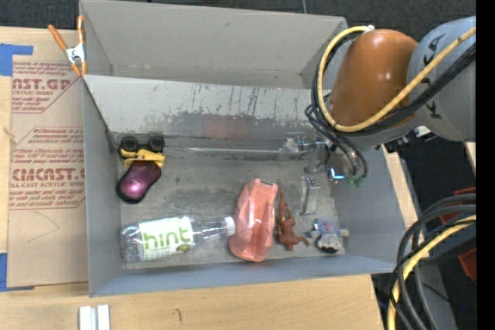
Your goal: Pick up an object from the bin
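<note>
The claw (312, 193) hangs low by the bin's (193, 42) right wall, over bare grey floor; whether it is apart or together cannot be told. Nearest it, just towards the front edge, lies a small reddish-brown figure (288, 229), and just beside that a crumpled pink pouch (254, 220), long and soft-looking, lying on end towards the front wall. A little grey and purple thing (328, 237) sits in the front right corner. A clear bottle (166, 237) labelled "hint" lies along the front wall. Well apart, by the left wall, rest a magenta egg-shaped thing (138, 182) and a yellow-and-black toy (141, 148).
</note>
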Controlling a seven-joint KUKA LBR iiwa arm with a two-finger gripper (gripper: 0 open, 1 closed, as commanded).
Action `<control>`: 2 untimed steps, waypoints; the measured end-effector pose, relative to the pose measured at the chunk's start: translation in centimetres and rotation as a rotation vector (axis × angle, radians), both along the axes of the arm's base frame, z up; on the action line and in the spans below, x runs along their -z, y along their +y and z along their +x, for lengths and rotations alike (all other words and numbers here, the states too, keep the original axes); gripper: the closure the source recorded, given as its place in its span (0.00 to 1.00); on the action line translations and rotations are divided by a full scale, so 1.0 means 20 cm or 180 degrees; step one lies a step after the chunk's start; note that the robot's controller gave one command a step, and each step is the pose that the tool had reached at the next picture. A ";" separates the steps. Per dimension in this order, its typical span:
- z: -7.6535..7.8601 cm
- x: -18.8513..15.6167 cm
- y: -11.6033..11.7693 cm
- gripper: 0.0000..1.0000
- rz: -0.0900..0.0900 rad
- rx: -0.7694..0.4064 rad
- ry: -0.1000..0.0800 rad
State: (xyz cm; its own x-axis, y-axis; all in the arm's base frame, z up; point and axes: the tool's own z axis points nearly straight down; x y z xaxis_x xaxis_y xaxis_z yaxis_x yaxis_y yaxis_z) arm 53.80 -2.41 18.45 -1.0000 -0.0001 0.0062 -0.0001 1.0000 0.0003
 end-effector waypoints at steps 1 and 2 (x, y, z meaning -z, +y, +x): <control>0.01 -0.02 0.00 0.00 -0.0002 -0.0002 -0.0025; -0.10 0.22 -0.15 0.00 -0.0001 -0.0369 -0.0034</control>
State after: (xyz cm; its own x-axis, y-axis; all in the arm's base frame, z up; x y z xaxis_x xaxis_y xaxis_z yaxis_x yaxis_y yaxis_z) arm 51.90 -5.48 13.96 -0.9933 -0.1158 -0.0045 -0.1158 0.9933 -0.0008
